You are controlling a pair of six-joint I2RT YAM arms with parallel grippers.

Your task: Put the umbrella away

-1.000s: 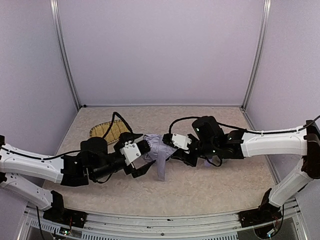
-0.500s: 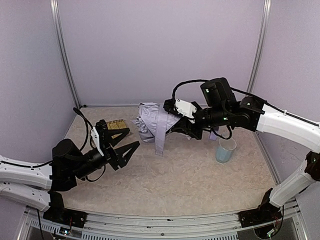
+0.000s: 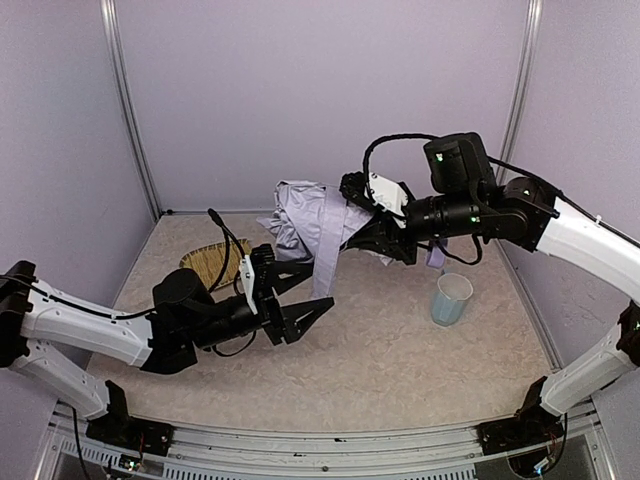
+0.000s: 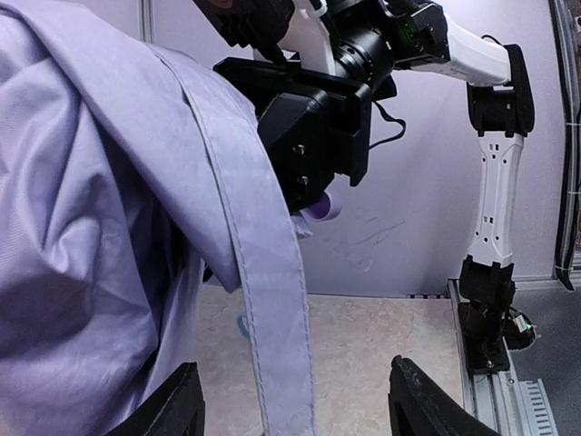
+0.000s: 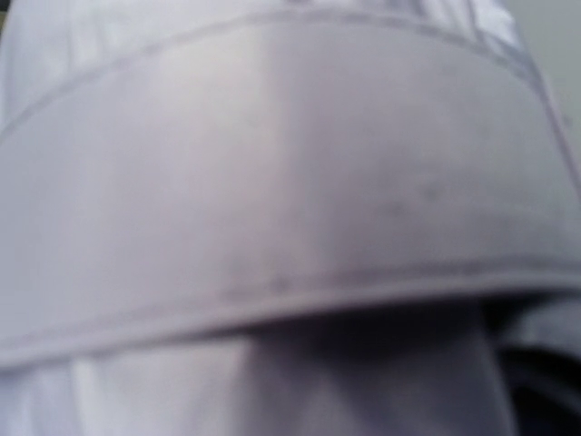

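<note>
The right gripper (image 3: 362, 232) holds the pale silver-lilac crinkly fabric umbrella (image 3: 300, 222) bunched high above the table (image 3: 400, 370). It is clamped into the folds, though its fingertips are hidden, and a flat lilac strap (image 3: 324, 255) dangles free. The left gripper (image 3: 318, 288) is spread wide and empty around the strap's lower end. It should probably pinch squarely across the band, so wrapping does not tug the bundle loose.

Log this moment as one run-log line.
right gripper: shut on umbrella, held above table | left gripper: open, by hanging strap | cup: upright on table
</note>
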